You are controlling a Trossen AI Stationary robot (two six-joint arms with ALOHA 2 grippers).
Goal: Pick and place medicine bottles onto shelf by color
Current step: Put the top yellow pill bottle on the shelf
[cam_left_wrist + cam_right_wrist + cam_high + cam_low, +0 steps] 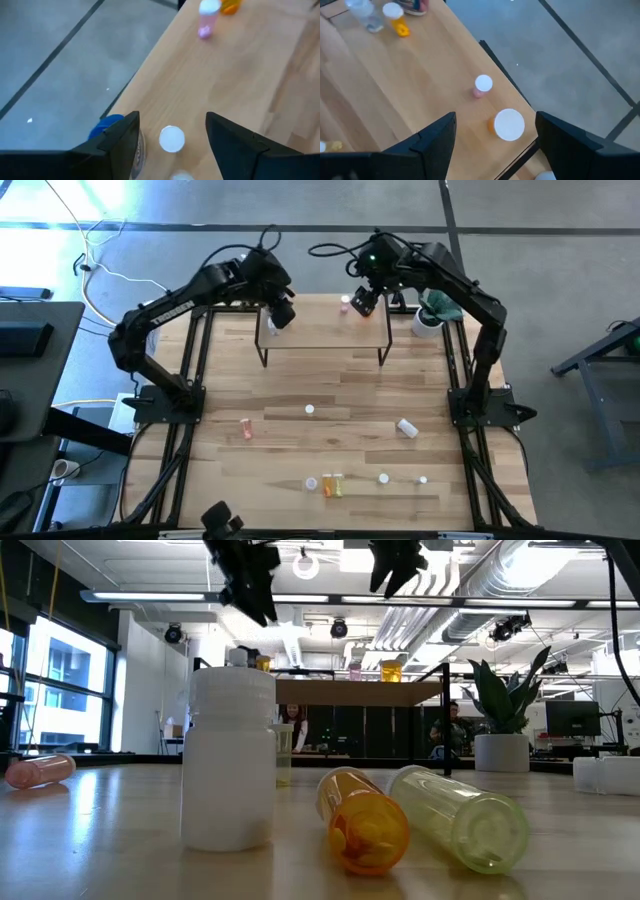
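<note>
High view: the left hand [281, 313] and right hand [362, 301] hover over the shelf [322, 332], upper centre. Left wrist view: fingers spread wide around a white-capped bottle [171, 138]. Right wrist view: fingers wide above an orange bottle [507, 124].

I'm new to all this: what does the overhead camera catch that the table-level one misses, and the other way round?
Only the overhead view shows the whole table, both arms, and the pink bottle among others scattered across it. Only the table-level view shows the room behind and, close up, a white bottle standing by a fallen orange bottle. Both show the shelf, the plant, and the left claw and right claw above it.
</note>
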